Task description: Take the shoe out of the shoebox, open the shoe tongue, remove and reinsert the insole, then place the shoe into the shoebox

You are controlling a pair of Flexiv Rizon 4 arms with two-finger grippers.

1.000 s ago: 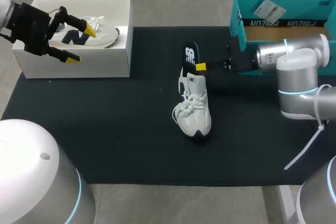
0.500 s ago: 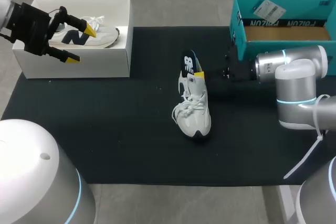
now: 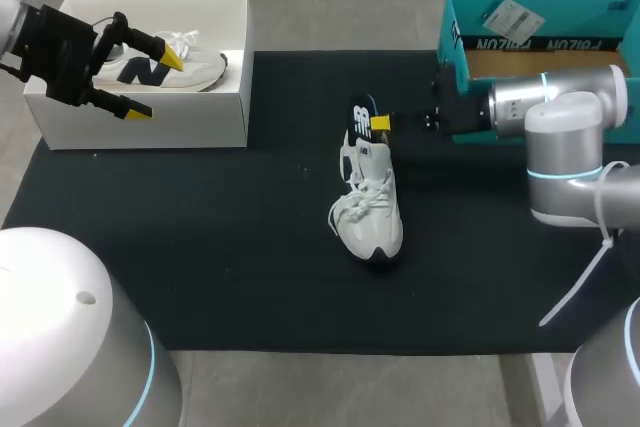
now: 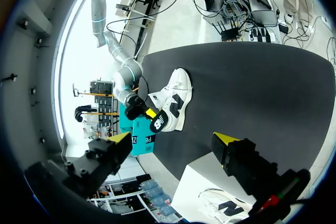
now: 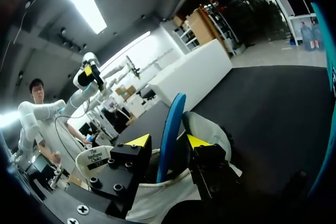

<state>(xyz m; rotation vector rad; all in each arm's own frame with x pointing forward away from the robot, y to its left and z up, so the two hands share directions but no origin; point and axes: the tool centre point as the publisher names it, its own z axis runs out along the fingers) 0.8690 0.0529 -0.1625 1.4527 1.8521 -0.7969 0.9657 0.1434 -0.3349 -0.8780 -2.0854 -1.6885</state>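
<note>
The white shoe (image 3: 368, 212) lies on its sole in the middle of the black mat (image 3: 200, 247), toe toward the robot. Its insole (image 3: 361, 112) stands tilted up out of the heel opening. From above, the insole shows its black top face with a white logo, and only 1 yellow tip shows beside it. The right wrist view shows what that hides: the right gripper (image 5: 168, 140) has its 2 fingers on either side of the insole's blue edge, clamped on it just above the shoe's collar. The right arm (image 3: 560, 112) comes in low across the front of the teal box (image 3: 540, 45), which stands open at the mat's far right edge. The left gripper (image 3: 156, 84) hangs over the white shoebox (image 3: 150, 125) at the mat's far left corner, its fingers spread wide with nothing between them. Under it a second shoe (image 3: 150, 69) with a dark logo lies inside that box. The left wrist view takes in this shoe's laces below the fingers and, well apart across the mat, the first shoe with the right arm at its heel. Bare grey surface surrounds the mat.
</note>
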